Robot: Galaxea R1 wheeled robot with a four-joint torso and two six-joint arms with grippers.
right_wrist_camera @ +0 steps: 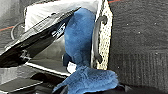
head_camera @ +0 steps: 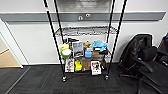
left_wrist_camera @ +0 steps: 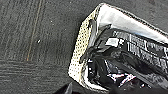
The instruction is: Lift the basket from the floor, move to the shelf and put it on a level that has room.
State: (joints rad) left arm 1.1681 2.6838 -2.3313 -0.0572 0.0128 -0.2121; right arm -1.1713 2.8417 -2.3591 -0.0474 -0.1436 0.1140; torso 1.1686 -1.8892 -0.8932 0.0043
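The shelf (head_camera: 85, 45) stands straight ahead against the white wall, a tall black-posted wire rack on small casters. One level (head_camera: 85, 31) is a bare grey wire grid, and the two tiers below it are crowded with toys, books and boxes. The cream basket (left_wrist_camera: 80, 47) shows close in the left wrist view, its perforated side and dark handle facing me and a black plastic package inside. In the right wrist view the basket (right_wrist_camera: 105, 37) holds a blue plush toy. The dark carpet floor (left_wrist_camera: 30, 37) lies under it. I cannot tell whether the basket rests on the floor.
A black office chair (head_camera: 145, 60) stands right of the rack. At the far left a doorway opens onto tan wooden flooring (head_camera: 6, 60). A grey rail (head_camera: 140, 16) runs along the wall. Carpet (head_camera: 37, 80) stretches between me and the rack.
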